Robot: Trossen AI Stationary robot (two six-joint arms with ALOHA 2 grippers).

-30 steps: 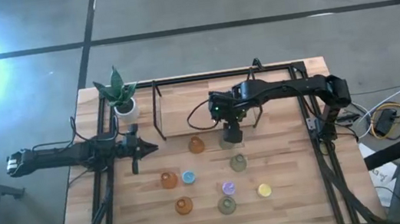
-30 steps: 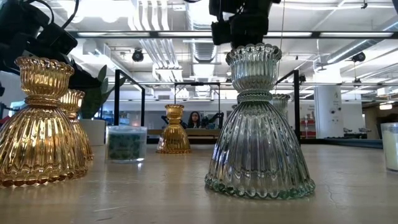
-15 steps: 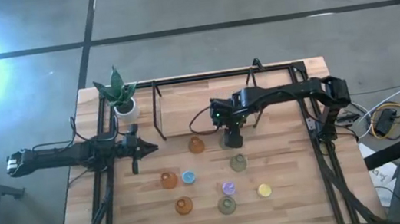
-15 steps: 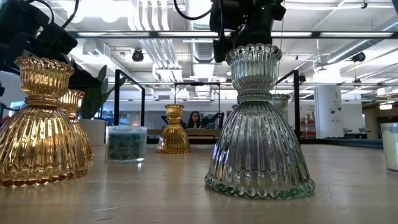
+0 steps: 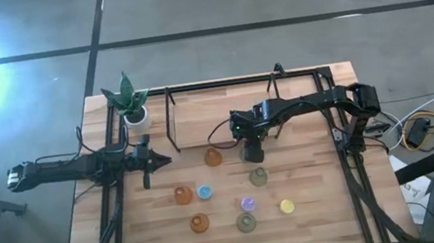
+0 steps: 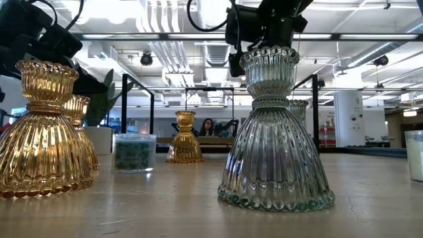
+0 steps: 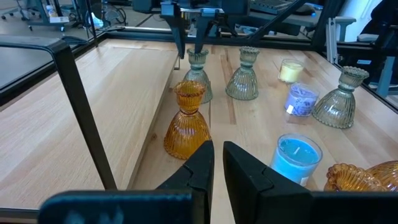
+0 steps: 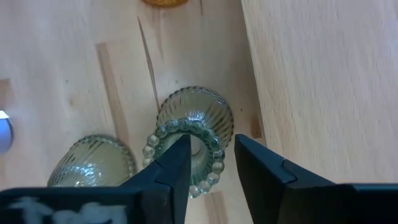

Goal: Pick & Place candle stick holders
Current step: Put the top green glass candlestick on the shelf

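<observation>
My right gripper (image 8: 211, 143) hangs just above centre in the high view, fingers parted astride the rim of a green holder (image 8: 193, 118), one over its mouth, one outside, clamping nothing. The holder is ribbed clear-green glass, a bell-shaped base under a beaded cup, standing upright. I count three green holders, three amber holders (image 5: 213, 157), and one each of the blue (image 5: 205, 193), purple (image 5: 247, 205) and yellow (image 5: 287, 206) round ones, spread across the lower middle. My left gripper (image 5: 165, 160) waits at centre left, fingers nearly together and empty.
</observation>
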